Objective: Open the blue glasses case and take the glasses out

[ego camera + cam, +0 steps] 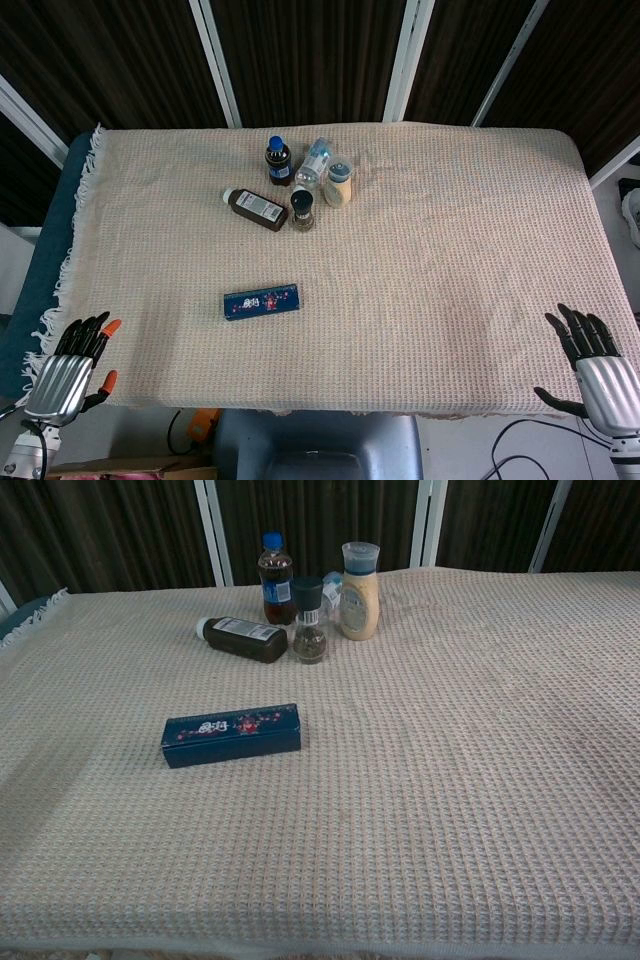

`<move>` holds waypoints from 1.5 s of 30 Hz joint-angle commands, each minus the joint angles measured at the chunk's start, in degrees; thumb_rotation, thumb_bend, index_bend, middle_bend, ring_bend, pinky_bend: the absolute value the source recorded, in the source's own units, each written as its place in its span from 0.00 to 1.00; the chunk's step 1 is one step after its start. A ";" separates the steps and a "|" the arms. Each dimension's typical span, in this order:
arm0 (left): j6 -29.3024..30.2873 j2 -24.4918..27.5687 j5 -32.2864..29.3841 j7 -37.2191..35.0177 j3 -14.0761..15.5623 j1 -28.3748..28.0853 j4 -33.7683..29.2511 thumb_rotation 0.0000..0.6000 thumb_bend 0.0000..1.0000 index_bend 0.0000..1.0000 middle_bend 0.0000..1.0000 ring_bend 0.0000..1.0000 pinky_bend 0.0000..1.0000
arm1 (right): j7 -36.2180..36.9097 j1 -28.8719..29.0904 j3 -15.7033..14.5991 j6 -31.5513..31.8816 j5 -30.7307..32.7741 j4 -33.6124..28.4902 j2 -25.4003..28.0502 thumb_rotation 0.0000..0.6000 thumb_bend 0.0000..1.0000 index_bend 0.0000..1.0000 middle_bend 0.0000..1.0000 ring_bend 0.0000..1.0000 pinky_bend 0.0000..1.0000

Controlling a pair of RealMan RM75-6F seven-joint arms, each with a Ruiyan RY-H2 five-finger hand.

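Note:
The blue glasses case (261, 301) lies closed on the cloth, left of centre, its long side running left to right; the chest view shows the blue glasses case (231, 735) with a floral print on its lid. The glasses are hidden inside. My left hand (70, 368) hovers at the table's near left corner, fingers spread and holding nothing, well to the left of the case. My right hand (597, 368) hovers at the near right corner, fingers also apart and empty. Neither hand shows in the chest view.
At the back of the table stands a cluster: a dark bottle with a blue cap (277, 160), a clear water bottle (314, 164), a cream jar (339, 185), a pepper grinder (302, 208) and a dark bottle lying on its side (256, 208). A beige woven cloth (430, 260) covers the table.

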 commanded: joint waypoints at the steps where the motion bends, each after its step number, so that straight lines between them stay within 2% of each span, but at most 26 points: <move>1: -0.64 -0.26 -0.33 0.22 -0.15 -0.33 0.17 1.00 0.40 0.09 0.00 0.00 0.00 | 0.18 -0.04 -0.05 0.12 -0.09 -0.06 0.08 1.00 0.10 0.00 0.00 0.00 0.00; 4: -1.45 -1.49 -0.06 0.39 -0.61 -1.17 0.73 1.00 0.40 0.09 0.00 0.00 0.00 | 0.33 -0.32 -0.40 0.49 -0.54 0.13 0.25 1.00 0.10 0.00 0.00 0.00 0.00; 8: -1.74 -6.45 1.83 -2.00 -2.01 -3.04 3.50 1.00 0.40 0.12 0.00 0.00 0.00 | 0.93 -0.57 -0.44 1.14 -0.78 0.22 0.36 1.00 0.10 0.00 0.00 0.00 0.00; 11: -4.08 -9.41 2.59 -2.16 -2.79 -5.38 4.15 1.00 0.40 0.12 0.00 0.00 0.00 | 1.16 -0.58 -0.51 1.14 -0.87 0.30 0.47 1.00 0.10 0.00 0.00 0.00 0.00; 16: -6.47 -16.29 2.73 0.07 -5.84 -9.43 4.51 1.00 0.39 0.16 0.00 0.00 0.00 | 1.62 -0.44 -0.21 0.98 -0.31 0.30 0.62 1.00 0.10 0.00 0.00 0.00 0.00; 24: -12.71 -26.36 -6.37 5.97 -11.60 -15.02 6.81 1.00 0.38 0.23 0.00 0.00 0.00 | 3.00 -0.37 0.03 1.06 0.12 0.36 1.19 1.00 0.10 0.00 0.00 0.00 0.00; 29: -15.61 -30.94 -12.00 9.39 -13.91 -17.93 10.08 1.00 0.38 0.25 0.00 0.00 0.00 | 3.61 -0.57 0.10 1.42 0.34 0.49 1.51 1.00 0.10 0.00 0.00 0.00 0.00; 32: -16.96 -32.62 -14.48 11.05 -14.56 -19.28 11.38 1.00 0.38 0.26 0.00 0.00 0.00 | 4.02 -0.80 0.18 1.75 0.62 0.58 1.76 1.00 0.10 0.00 0.00 0.00 0.00; 38: -17.24 -33.98 -15.53 12.53 -14.43 -20.17 12.58 1.00 0.38 0.27 0.00 0.00 0.00 | 4.58 -1.03 0.26 2.15 0.82 0.63 2.02 1.00 0.10 0.00 0.00 0.00 0.00; 45: -17.38 -39.15 -18.15 13.44 -15.80 -22.74 19.39 1.00 0.38 0.28 0.00 0.00 0.00 | 5.97 -1.41 0.22 2.87 0.62 0.86 2.53 1.00 0.10 0.00 0.00 0.00 0.00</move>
